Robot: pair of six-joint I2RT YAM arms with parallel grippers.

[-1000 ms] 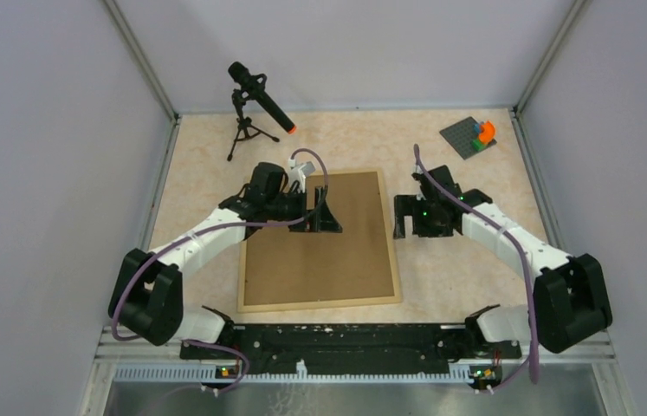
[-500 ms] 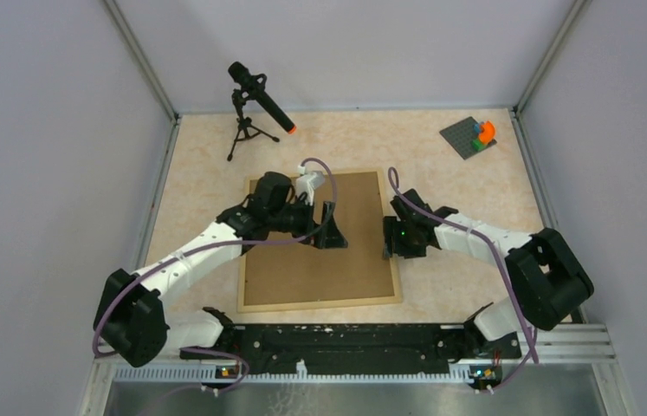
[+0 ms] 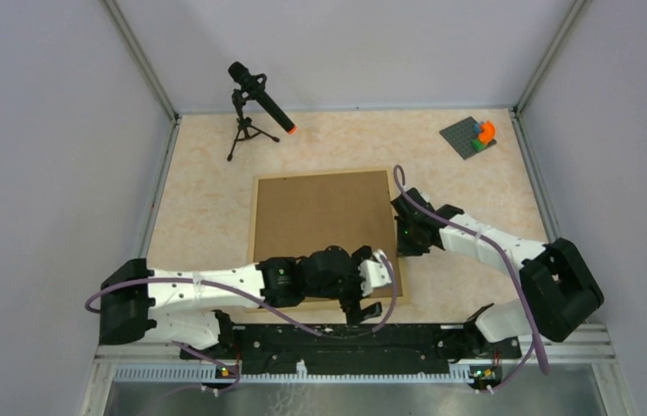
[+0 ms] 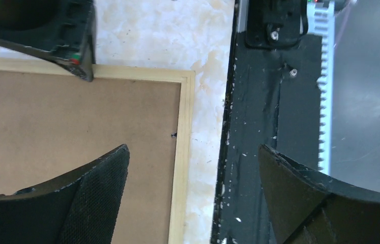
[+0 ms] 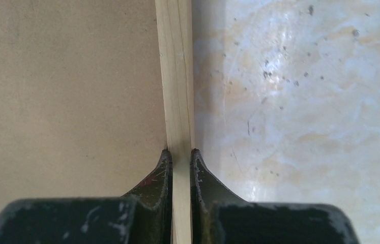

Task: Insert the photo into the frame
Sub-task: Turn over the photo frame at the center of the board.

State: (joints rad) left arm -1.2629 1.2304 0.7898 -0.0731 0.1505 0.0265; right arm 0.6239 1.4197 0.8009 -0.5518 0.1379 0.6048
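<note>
Frame (image 3: 320, 174) lay flat at mid-table, a little toward the near edge. The brown backing board (image 3: 320, 221) was uppermost and filled it. Photo not visible in any view, so I could not tell whether it sat under the board or elsewhere.

Change over the last second:
- The right pincer (image 5: 180, 154) had stood wide beside the frame's right side. It came in and closed on that side. Its wrist view showed the light wood strip nipped between both fingertips, one on the board side and one on the table side.
- The left pincer (image 4: 192, 150) left the middle of the board and swung to the frame's near right corner. Its jaws were spread wide and held nothing.
- The frame itself had barely shifted.

Judgement: with the strip gripped, the step in hand was probably a lift, slide or turn-over of the frame. The board was seated in place, so the photo was either already beneath it or not yet put in — unresolved from these views.

Surface: table (image 3: 207, 199) beige, marbled, lightly speckled.
- A microphone (image 3: 259, 97) on a small tripod stood near the far left corner.
- A grey brick plate (image 3: 467, 137) with coloured pieces lay at the far right corner.
- A black mounting rail (image 3: 346, 336) ran along the near edge.
- Plain pale walls (image 3: 51, 130) closed in three sides.
</note>
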